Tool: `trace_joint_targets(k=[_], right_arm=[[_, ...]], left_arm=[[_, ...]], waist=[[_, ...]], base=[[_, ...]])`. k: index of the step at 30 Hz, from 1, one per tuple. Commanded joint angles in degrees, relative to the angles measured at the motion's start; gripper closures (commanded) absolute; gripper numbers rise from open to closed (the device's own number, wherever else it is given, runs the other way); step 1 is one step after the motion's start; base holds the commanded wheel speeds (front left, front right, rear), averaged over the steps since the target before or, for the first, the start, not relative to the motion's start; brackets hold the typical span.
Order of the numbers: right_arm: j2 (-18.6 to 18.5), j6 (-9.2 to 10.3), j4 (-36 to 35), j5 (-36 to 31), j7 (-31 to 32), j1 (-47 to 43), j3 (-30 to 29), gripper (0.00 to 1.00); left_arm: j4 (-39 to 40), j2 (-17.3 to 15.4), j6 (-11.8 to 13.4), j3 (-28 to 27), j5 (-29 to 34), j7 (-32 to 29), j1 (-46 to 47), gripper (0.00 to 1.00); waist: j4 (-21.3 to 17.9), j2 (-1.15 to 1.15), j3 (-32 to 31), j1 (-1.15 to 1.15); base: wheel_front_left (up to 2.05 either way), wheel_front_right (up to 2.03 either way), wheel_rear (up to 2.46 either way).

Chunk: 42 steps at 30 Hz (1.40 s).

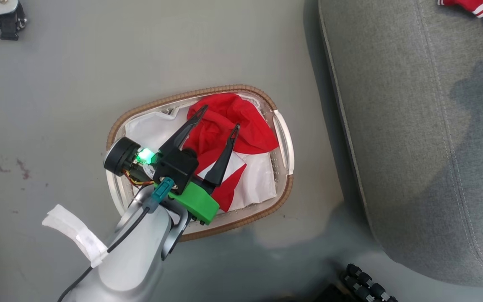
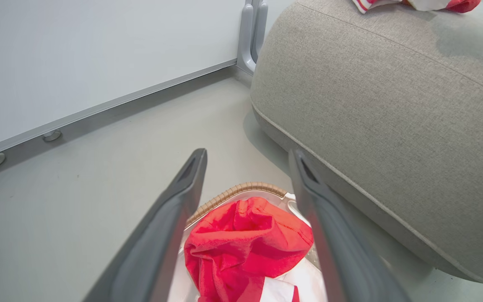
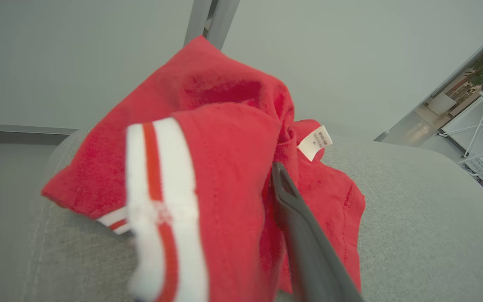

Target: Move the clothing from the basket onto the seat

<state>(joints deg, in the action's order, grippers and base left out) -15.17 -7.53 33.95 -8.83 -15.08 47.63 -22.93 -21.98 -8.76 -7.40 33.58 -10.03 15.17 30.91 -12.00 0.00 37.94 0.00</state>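
The oval white basket (image 1: 208,91) with its brown rim stands on the floor left of the grey seat (image 1: 413,147). Crumpled red clothing (image 1: 233,121) lies in it on a plain white sheet (image 1: 153,126). My left gripper (image 1: 221,116) hangs open just above that heap, fingers astride it; the left wrist view shows the clothing (image 2: 245,243) between them. On the seat (image 3: 426,218), my right gripper (image 3: 266,167) is in a red garment with white bands (image 3: 208,159). The fabric gathers at one finger (image 3: 304,243) and hides the other. That garment (image 1: 472,5) lies at the seat's far end.
Bare grey floor surrounds the basket. A wall panel with small feet (image 2: 53,135) and a grey post (image 2: 252,33) lie beyond it. A black fitting (image 1: 11,21) sits at the upper left, dark ribbed parts (image 1: 367,285) at the bottom. White tape (image 1: 74,235) hangs from my left forearm.
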Motion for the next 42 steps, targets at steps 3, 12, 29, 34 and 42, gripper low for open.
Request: trace_joint_targets(k=[3, 12, 29, 34, 42], right_arm=[[1.0, 0.08, -0.7, 1.1, -0.1, -4.4, -0.2, 0.0], [3.4, 0.08, -4.0, 2.9, -0.1, -13.2, 0.2, 0.0], [0.7, 0.08, -6.8, 2.7, -0.1, -15.3, 5.2, 0.0], [3.3, 0.08, -5.5, 4.3, -0.1, -14.5, 8.9, 0.0], [9.2, 0.08, -4.9, 8.7, -0.1, -17.6, 13.5, 0.0]], left_arm=[[-0.3, 0.2, -0.1, -0.3, -0.4, 0.0, -1.0, 0.0], [-0.5, 1.3, -0.1, -1.1, -1.5, 0.0, -2.5, 0.0], [0.5, 4.5, -0.1, -5.8, -4.5, 0.0, -8.3, 0.0], [1.3, 5.1, 0.0, -10.0, -5.2, 0.0, -11.3, 0.0], [2.5, 5.7, 0.8, -18.3, -6.0, 0.0, -17.4, 0.0]], waist=[[-0.1, 0.0, -1.7, 0.0], [-0.1, 0.0, -6.4, 0.0], [3.6, 0.0, -21.1, 0.0], [5.5, 0.0, -25.3, 0.0], [8.8, 0.0, -29.3, 0.0]], base=[[0.0, 0.0, 0.0], [0.0, 0.0, 0.0], [0.0, 0.0, 0.0], [0.0, 0.0, 0.0], [0.0, 0.0, 0.0]])
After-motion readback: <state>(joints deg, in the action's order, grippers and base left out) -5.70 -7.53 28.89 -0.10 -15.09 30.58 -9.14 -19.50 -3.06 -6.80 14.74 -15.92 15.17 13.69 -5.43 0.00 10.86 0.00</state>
